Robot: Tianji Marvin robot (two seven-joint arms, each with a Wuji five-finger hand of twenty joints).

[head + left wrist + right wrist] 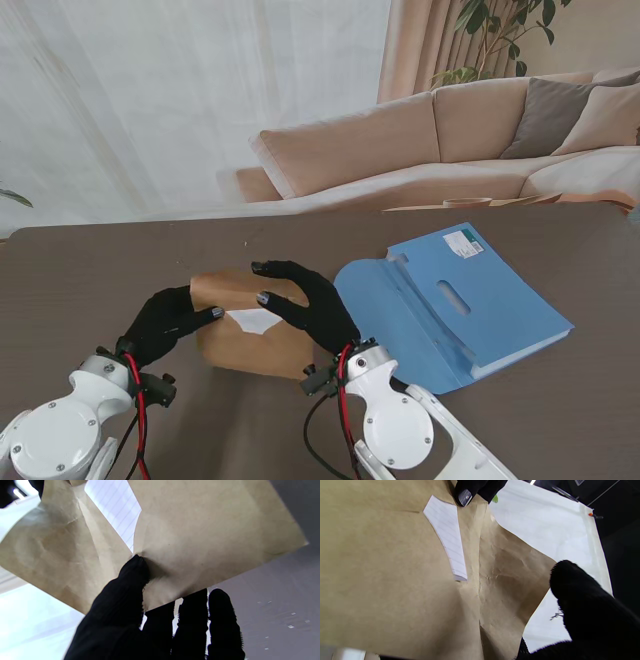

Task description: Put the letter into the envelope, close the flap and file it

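A brown envelope [250, 348] is held off the dark table [90, 280] by my left hand. The white lined letter [255, 320] shows as a small wedge at the envelope's mouth, with the rest inside. My left hand [165, 322] grips the envelope's left edge, thumb in front and fingers behind. My right hand [310, 300] is open at the right side, by the creased flap. In the left wrist view the thumb [135, 567] presses the envelope [200, 530] beside the letter [117, 512]. In the right wrist view the flap [510, 575] stands beside the letter [450, 537], with my thumb [582, 605] slightly off it.
A blue file folder [450, 300] lies open on the table just right of my right hand, its pocket facing up. A beige sofa [420, 140] stands beyond the table's far edge.
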